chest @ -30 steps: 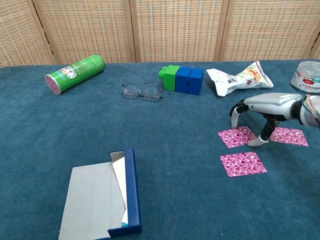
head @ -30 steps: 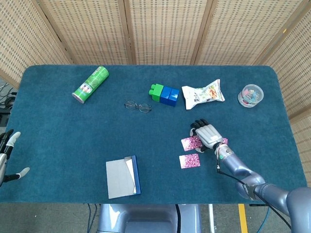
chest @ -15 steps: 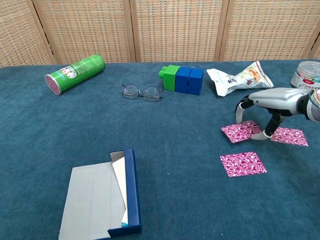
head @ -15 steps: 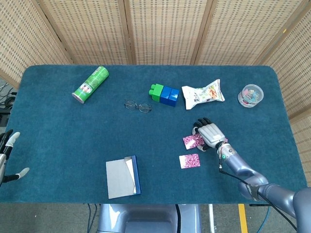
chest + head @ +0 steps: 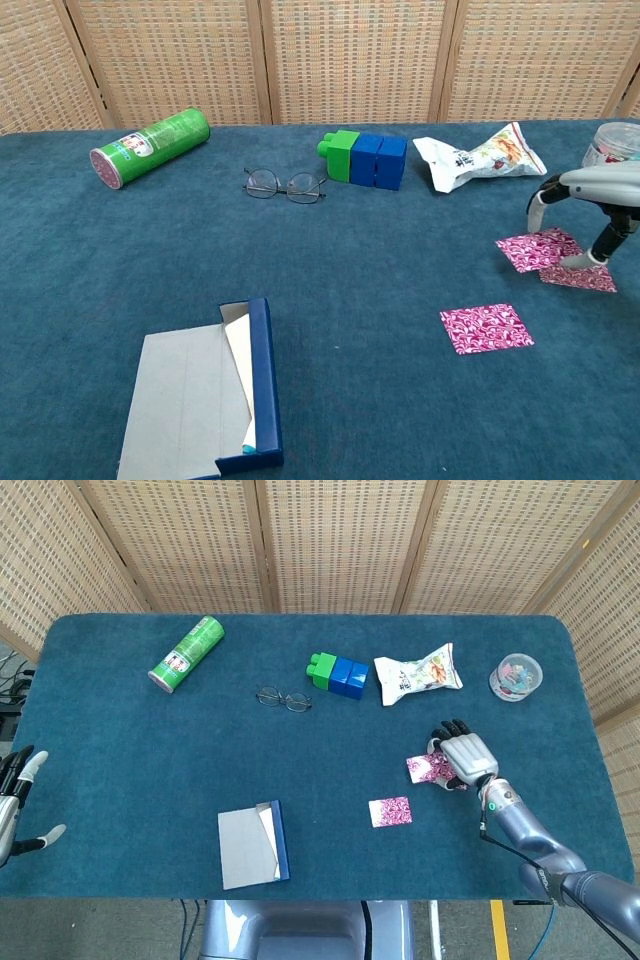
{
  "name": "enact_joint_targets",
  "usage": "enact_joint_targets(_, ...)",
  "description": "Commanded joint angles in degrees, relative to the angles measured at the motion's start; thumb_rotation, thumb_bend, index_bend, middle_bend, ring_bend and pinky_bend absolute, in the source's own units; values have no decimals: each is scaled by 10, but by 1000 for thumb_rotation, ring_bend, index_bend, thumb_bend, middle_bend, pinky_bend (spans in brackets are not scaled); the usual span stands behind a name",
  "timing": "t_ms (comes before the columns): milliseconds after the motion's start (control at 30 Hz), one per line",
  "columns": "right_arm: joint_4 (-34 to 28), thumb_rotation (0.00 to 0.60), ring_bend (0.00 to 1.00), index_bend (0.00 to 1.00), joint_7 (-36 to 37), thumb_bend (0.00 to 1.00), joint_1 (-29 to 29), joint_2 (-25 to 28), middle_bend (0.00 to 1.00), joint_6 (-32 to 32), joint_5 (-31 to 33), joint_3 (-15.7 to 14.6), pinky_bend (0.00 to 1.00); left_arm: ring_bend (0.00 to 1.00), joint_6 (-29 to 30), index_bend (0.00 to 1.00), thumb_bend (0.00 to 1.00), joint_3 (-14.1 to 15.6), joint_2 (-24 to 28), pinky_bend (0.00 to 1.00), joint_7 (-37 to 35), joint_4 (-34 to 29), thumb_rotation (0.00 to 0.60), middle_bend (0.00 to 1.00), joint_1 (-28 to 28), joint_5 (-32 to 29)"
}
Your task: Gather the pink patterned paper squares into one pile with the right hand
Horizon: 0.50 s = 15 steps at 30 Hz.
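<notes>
My right hand arches over a pink patterned square, its fingertips holding the sheet just above the table. That sheet overlaps a second pink square lying to its right, which is mostly hidden under the hand in the head view. A third pink square lies alone on the cloth, nearer the front edge and left of the hand. My left hand hangs off the table's left side with fingers spread and nothing in it.
On the blue tablecloth lie a green can, glasses, green and blue blocks, a snack bag, a clear round tub and a grey and blue box.
The right hand has moved to the right, carrying the pink square between its fingers until it overlaps the rightmost square. The lone front square stayed put.
</notes>
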Motion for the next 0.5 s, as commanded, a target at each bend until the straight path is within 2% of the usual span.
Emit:
enact_joint_targets(33, 13, 600, 0, 445, 8, 337, -14, 3, 201, 6, 2, -8, 0, 0, 1, 0, 58, 0, 1, 0, 2, -3, 553, 0, 0, 1)
enact_joint_targets(500, 56, 600, 0, 431, 45, 315, -30, -3, 176, 2, -16, -16, 0, 0, 6, 0, 58, 3, 5, 0, 7, -12, 554, 0, 4, 4)
